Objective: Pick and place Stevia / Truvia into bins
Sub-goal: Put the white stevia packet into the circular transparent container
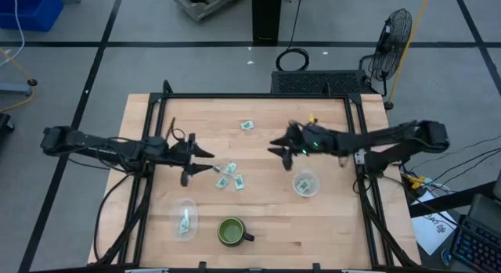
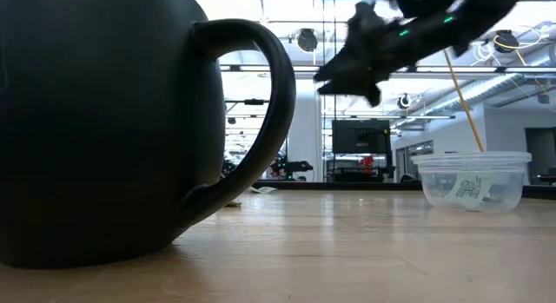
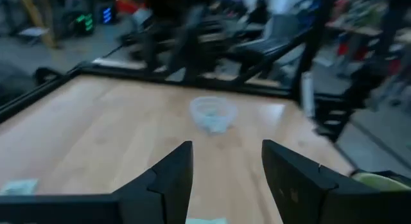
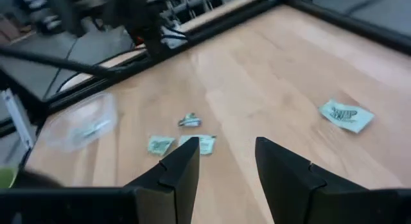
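Note:
Several small pale green and white Stevia / Truvia packets lie flat on the wooden table: one at the far middle [image 1: 247, 125] and a cluster near the centre [image 1: 231, 168], [image 1: 221, 181], [image 1: 238, 181]. One clear cup [image 1: 185, 218] stands near the front left with a packet inside. A second clear cup [image 1: 306, 183] stands right of centre and also holds packets. My left gripper [image 1: 208, 162] hovers open just left of the cluster, pointing level toward the right. My right gripper [image 1: 274, 148] hovers open above the table, right of the cluster, nothing between its fingers [image 4: 225, 150].
A dark green mug [image 1: 232, 231] stands near the front edge between the two cups and fills the left of the low view [image 2: 104, 121]. A black frame [image 1: 258, 97] borders the table. Bare wood lies at the far left and far right.

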Tool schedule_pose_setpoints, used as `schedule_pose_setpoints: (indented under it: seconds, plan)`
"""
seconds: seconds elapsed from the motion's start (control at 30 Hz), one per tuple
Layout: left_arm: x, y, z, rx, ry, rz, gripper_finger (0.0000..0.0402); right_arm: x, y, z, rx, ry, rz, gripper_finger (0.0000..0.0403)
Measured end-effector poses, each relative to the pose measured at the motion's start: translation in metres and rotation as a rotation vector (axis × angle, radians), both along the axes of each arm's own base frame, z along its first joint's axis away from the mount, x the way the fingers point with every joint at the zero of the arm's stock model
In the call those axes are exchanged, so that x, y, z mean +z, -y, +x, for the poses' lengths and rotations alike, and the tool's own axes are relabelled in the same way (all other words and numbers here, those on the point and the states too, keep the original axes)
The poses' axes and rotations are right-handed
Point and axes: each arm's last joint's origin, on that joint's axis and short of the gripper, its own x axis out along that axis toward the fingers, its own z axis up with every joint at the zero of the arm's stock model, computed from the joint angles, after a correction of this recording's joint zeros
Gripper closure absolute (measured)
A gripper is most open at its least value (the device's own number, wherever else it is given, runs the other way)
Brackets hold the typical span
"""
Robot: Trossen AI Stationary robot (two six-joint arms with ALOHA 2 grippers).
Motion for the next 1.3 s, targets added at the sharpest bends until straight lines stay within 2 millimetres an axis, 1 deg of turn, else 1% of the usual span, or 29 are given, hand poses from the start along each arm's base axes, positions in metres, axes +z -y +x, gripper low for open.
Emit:
schedule_pose_setpoints:
  seconds: [0.07,0.13,0.23,0.3,0.4,0.53,0.7,0.8,0.93,1.03,1.17,1.3]
  plan:
    - [-0.005,0.000,-0.005,-0.049,0.042,-0.004,0.0211,-0.004,0.019,0.012,-0.011,-0.010,0.056,0.0259]
    - [-0.010,0.001,-0.009,-0.084,0.072,0.004,0.0211,-0.013,0.038,0.023,-0.039,-0.044,0.104,0.0259]
    - [-0.017,0.001,-0.013,-0.085,0.072,0.010,0.0209,-0.022,0.062,0.040,-0.065,-0.068,0.163,0.0259]
    - [-0.020,0.000,-0.014,-0.080,0.069,0.009,0.0209,-0.025,0.077,0.053,-0.072,-0.062,0.212,0.0259]
    - [-0.021,0.001,-0.015,-0.100,0.066,0.012,0.0212,-0.034,0.094,0.067,-0.117,-0.117,0.264,0.0259]
    - [-0.016,0.006,-0.016,-0.209,0.124,0.041,0.0217,-0.047,0.110,0.079,-0.159,-0.206,0.307,0.0259]
    - [-0.013,0.010,-0.017,-0.259,0.162,0.060,0.0217,-0.065,0.131,0.081,-0.185,-0.255,0.358,0.0246]
    - [-0.013,0.011,-0.017,-0.262,0.163,0.068,0.0217,-0.074,0.142,0.080,-0.199,-0.255,0.425,0.0225]
    - [-0.014,0.011,-0.017,-0.263,0.158,0.070,0.0218,-0.083,0.151,0.076,-0.231,-0.265,0.475,0.0199]
    - [-0.014,0.011,-0.017,-0.263,0.157,0.071,0.0218,-0.084,0.157,0.073,-0.259,-0.258,0.525,0.0187]
    - [-0.014,0.011,-0.017,-0.261,0.159,0.077,0.0218,-0.084,0.162,0.070,-0.267,-0.247,0.554,0.0184]
    - [-0.014,0.011,-0.017,-0.261,0.160,0.083,0.0218,-0.079,0.164,0.074,-0.270,-0.230,0.557,0.0183]
